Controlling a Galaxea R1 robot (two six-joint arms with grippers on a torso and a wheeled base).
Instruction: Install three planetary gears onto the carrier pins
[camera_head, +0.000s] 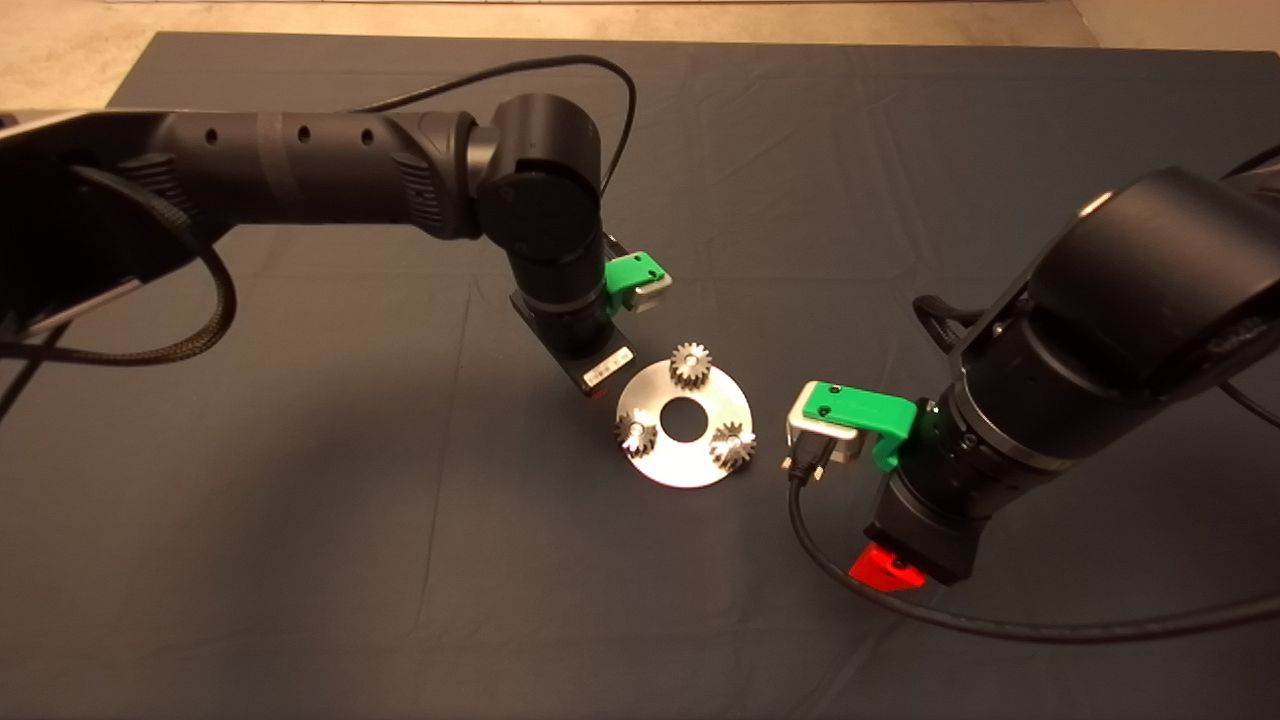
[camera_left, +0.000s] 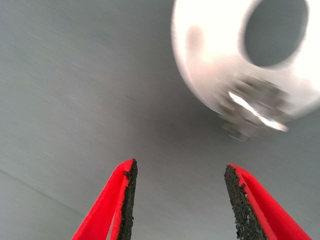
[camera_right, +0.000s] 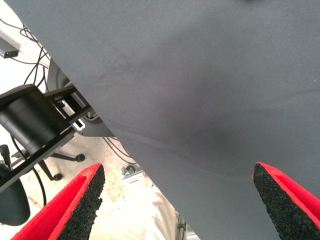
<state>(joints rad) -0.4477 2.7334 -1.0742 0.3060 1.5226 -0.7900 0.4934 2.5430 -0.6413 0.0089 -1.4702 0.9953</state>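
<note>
I see all three gears (camera_head: 689, 362) sitting on the pins of the disc (camera_head: 684, 455) at mid-mat. My left gripper (camera_left: 179, 200) hangs spread and empty just beside it; my right gripper (camera_right: 175, 200) gapes wide, empty, near the mat's edge.

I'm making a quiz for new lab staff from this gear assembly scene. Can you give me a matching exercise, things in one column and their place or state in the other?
Things:
1. planetary gears
2. disc
3. left gripper
4. right gripper

Place or state:
A. open, just off the disc's edge, holding nothing
B. lies flat on the dark mat, large centre hole
C. open, over the mat, floor in sight
D. all three sit on the disc, spaced around its hole

Pairs: 1-D, 2-B, 3-A, 4-C
</note>
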